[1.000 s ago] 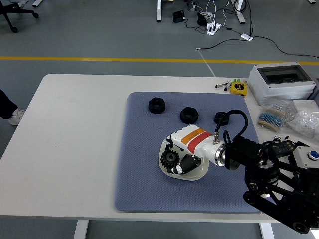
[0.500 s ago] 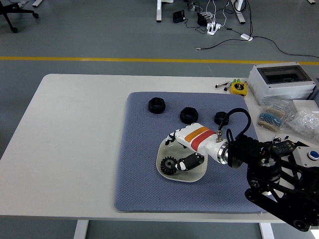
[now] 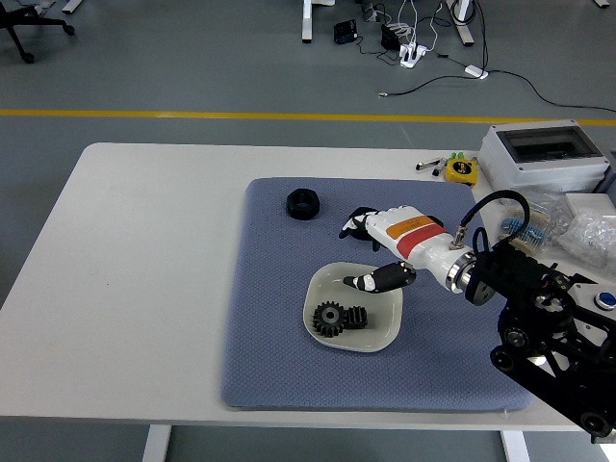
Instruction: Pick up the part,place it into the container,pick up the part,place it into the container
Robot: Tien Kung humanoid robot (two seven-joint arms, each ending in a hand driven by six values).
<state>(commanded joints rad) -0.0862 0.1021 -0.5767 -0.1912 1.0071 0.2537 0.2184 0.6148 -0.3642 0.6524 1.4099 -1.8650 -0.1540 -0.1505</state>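
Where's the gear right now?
In the head view, the black gear lies inside the white dish on the blue mat, just below and left of the right robot hand.

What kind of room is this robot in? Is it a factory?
Probably a robot lab or workshop, not a factory. The white table stands on a bare grey floor with a yellow line, cables and a power strip lie behind, and an electrical box and a tape measure sit at the table's right.
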